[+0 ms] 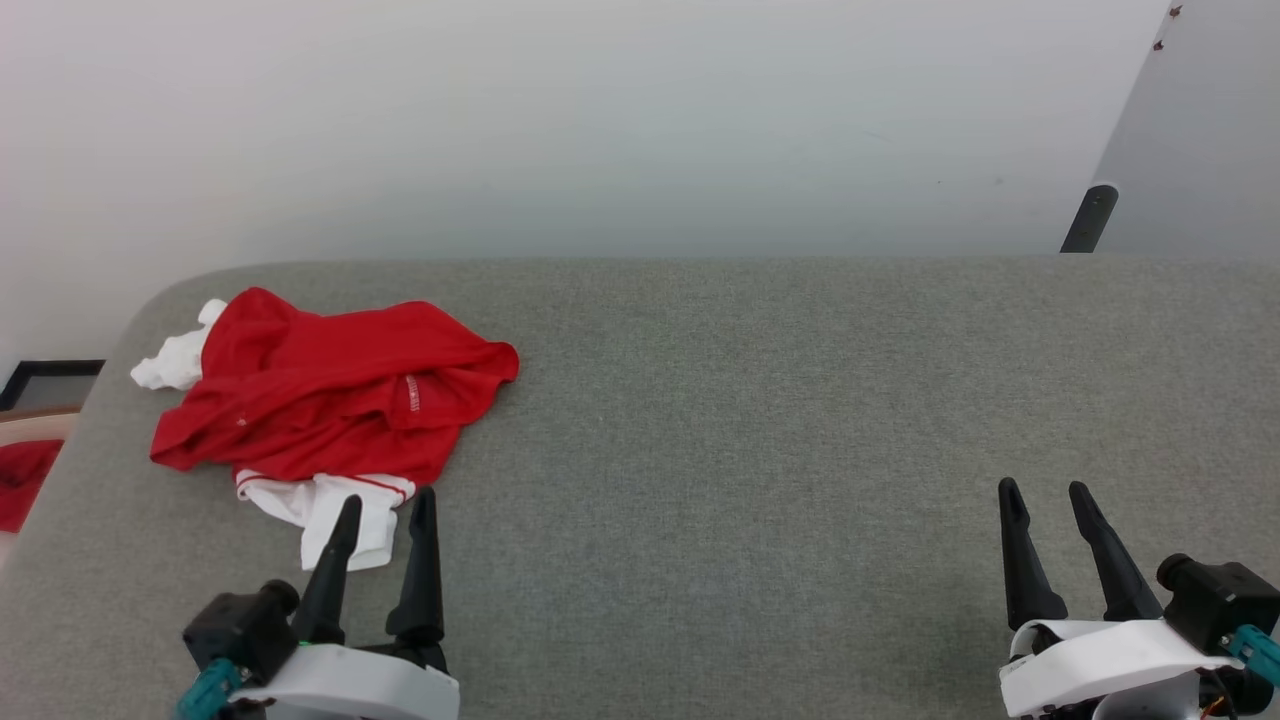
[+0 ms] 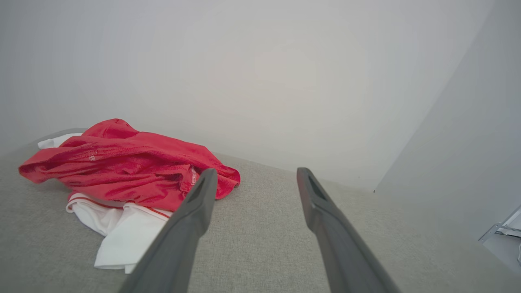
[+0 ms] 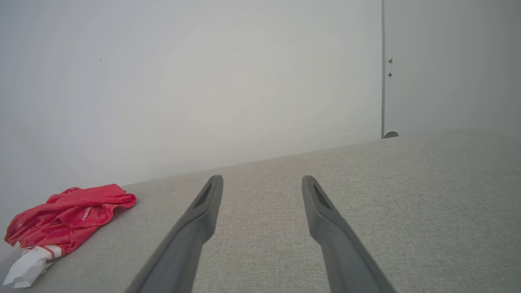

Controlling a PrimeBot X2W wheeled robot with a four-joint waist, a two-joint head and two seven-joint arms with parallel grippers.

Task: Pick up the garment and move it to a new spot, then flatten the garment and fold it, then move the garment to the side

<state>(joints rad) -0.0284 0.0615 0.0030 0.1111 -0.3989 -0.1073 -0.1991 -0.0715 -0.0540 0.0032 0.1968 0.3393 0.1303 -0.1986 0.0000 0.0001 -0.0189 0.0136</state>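
Grey table (image 1: pixel 750 450), garment (image 1: pixel 330 390) just beyond left tool (image 1: pixel 388 497)

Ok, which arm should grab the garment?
Left. The left gripper sits open close by the crumpled garment; the right gripper, also open, is far off across the table.

The garment (image 1: pixel 330 390), a red jersey with white sleeves, lies crumpled at the grey tabletop's (image 1: pixel 760 420) far-left corner.

The garment (image 1: pixel 330 385) is lying crumpled on the desk (image 1: pixel 750 450) beside the spread left claw (image 1: pixel 388 497), well apart from the spread right claw (image 1: pixel 1045 487).
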